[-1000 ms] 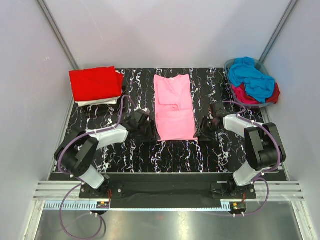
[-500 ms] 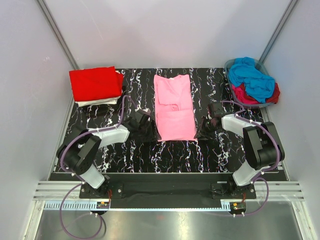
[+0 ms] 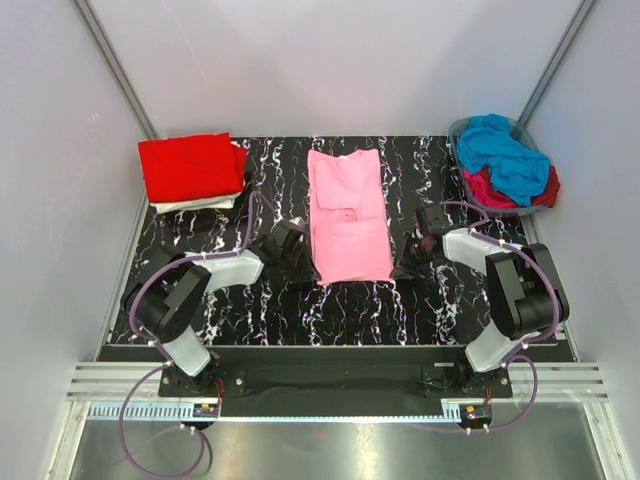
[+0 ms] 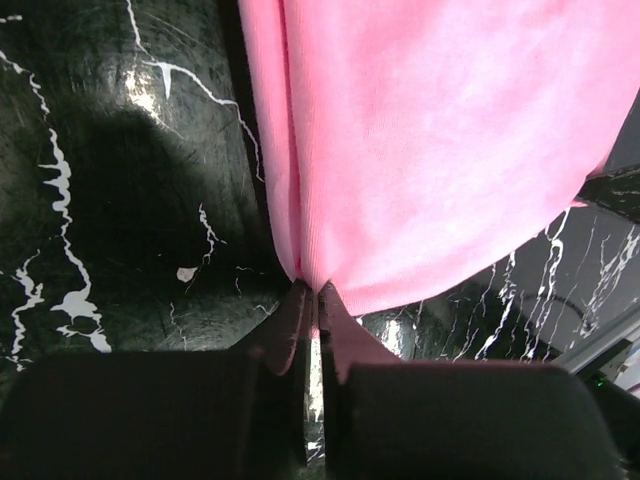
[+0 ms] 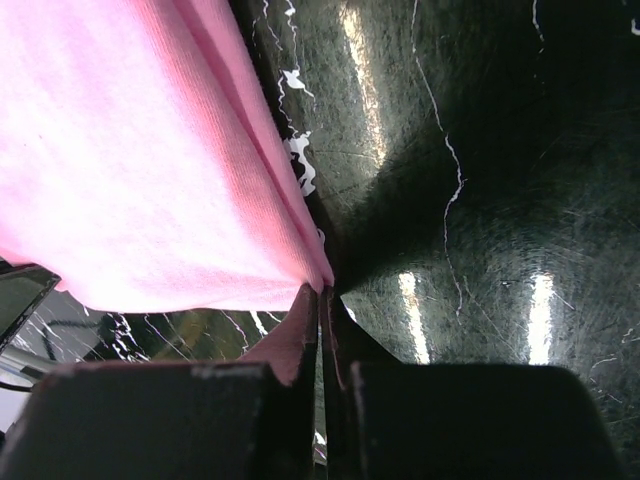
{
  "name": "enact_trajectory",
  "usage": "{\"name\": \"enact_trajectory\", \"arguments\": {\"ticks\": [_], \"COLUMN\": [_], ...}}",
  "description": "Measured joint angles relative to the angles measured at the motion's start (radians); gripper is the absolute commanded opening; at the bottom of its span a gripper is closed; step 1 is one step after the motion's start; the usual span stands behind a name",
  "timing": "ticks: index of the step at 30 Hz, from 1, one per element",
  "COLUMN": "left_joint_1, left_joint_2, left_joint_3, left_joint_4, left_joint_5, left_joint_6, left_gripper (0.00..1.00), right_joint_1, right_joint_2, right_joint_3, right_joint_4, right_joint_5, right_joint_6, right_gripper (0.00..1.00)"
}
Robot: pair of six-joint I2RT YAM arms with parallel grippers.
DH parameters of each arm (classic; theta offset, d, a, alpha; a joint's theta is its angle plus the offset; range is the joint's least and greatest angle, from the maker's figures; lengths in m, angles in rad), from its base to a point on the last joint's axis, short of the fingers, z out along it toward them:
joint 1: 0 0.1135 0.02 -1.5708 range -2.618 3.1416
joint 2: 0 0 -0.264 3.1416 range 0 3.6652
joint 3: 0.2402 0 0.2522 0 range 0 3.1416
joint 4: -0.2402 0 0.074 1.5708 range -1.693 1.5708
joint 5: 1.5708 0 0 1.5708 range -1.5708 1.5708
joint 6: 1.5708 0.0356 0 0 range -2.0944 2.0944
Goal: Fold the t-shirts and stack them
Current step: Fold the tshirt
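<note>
Both grippers have just pinched shut on the near corners of the pink t-shirt (image 3: 347, 215), which lies part-folded mid-table (image 3: 300, 310). The left gripper (image 4: 312, 298) holds the left corner and the right gripper (image 5: 321, 298) the right (thin cloth, jaws nearly meeting). With both corners gripped, the next fold looks ready to begin.

The right end effector (image 5: 320, 296) had its two dark fingers (image 5: 290, 345) pressed together on a folded corner of the light pink soft cloth t-shirt (image 5: 130, 170). The shirt spread up and to the left of the end effector. To the end effector's right lay the glossy black, white-veined desk (image 5: 480, 180), streaked with glare.
</note>
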Motion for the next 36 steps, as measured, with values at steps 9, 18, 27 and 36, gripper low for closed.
{"name": "enact_trajectory", "arguments": {"ticks": [9,18,27,36], "left_joint_1": [-0.023,-0.208,-0.409,-0.554], "left_joint_2": [-0.029,-0.273,-0.578,-0.754], "left_joint_3": [-0.003,-0.085,-0.193,-0.272], "left_joint_4": [-0.021,-0.1,-0.274,-0.397], "left_joint_5": [-0.009,-0.079,-0.201,-0.276], "left_joint_6": [-0.003,-0.066,-0.185,-0.323], "left_gripper": [0.0,0.0,0.0,0.0], "right_joint_1": [0.0,0.005,0.028,0.104], "right_joint_2": [-0.026,-0.336,-0.733,-0.993], "right_joint_3": [-0.018,-0.202,-0.238,-0.264], "right_joint_4": [0.0,-0.068,-0.248,-0.43], "right_joint_5": [-0.001,-0.061,-0.139,-0.167], "right_joint_6": [0.0,0.026,0.099,0.2], "right_gripper": [0.0,0.0,0.0,0.0]}}
